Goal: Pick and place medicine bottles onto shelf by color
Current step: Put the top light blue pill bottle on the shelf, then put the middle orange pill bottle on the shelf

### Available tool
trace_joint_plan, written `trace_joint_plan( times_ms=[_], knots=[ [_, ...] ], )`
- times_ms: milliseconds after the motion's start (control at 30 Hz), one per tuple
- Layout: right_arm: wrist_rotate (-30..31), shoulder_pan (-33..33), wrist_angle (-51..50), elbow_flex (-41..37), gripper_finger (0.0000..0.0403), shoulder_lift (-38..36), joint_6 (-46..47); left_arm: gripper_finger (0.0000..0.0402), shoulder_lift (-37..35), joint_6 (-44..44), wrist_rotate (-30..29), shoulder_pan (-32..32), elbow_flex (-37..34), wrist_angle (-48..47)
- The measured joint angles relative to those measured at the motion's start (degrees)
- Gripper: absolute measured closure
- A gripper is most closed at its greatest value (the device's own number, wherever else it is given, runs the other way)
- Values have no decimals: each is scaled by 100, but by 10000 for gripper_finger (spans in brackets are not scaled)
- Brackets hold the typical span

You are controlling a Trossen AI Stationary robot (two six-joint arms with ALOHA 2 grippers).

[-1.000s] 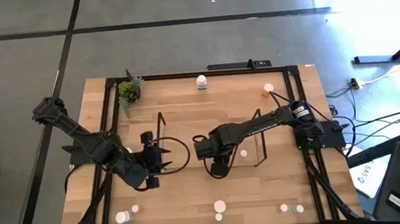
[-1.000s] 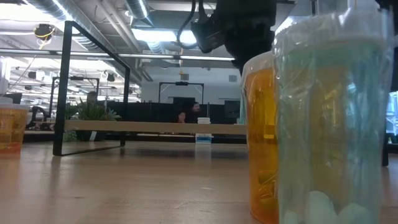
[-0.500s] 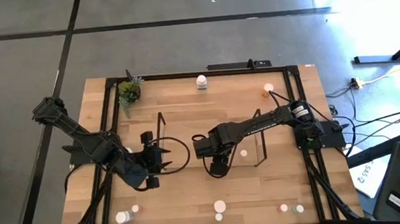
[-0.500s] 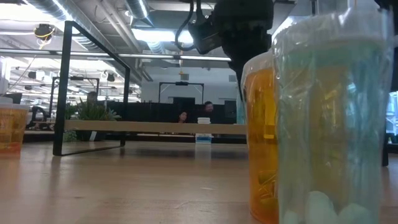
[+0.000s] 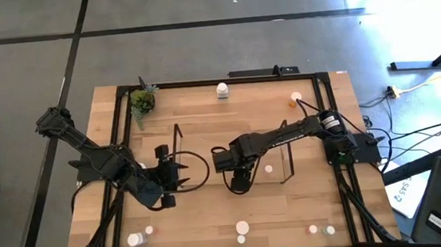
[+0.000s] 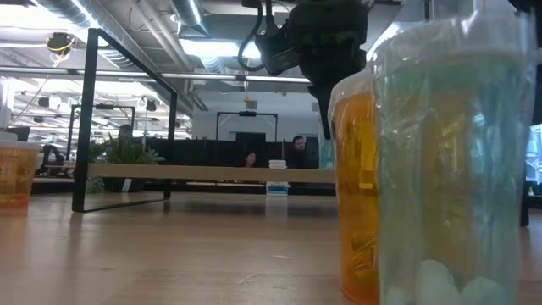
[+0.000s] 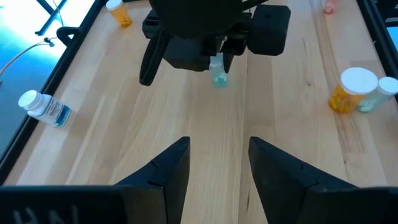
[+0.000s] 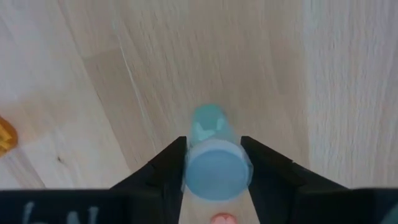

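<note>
Nearest the front edge of the table [image 5: 213, 220], 2 bottles, an orange bottle [image 6: 356, 186] and a teal bottle [image 6: 457, 169], wait untouched. Mid-table, the right gripper [image 8: 213, 163] is clamped on a tiny teal bottle [image 8: 211, 152] around its body, over bare wood between the shelf [image 5: 287, 154] end frames. It looks light, stiff, slick plastic, so grip the body mid-height. Left gripper [image 7: 217, 163] hangs with fingers apart.
</note>
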Motion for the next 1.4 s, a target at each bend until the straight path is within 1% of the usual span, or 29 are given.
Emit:
trace_joint_plan(
  times_ms=[133, 233, 633, 1200, 1300, 1400],
  knots=[
    [-11, 0, 2, 0, 227, 0, -14, 243, 0, 0, 0, 0, 0, -2],
    [-51, 0, 2, 3, 223, 0, 16, 245, 0, 0, 0, 0, 0, -5],
    [-96, 0, -5, 22, 222, -9, -33, 243, 0, 2, 0, 0, 0, -9],
    [-93, 0, -136, 31, 221, -219, -155, 244, 0, 4, 2, 0, 0, -46],
    [-6, -14, -127, 31, 221, -337, -155, 245, 0, 4, 2, -2, 0, -46],
    [236, -28, -133, 31, 221, -447, -155, 243, 0, 4, 2, -2, 0, -48]
  ],
)
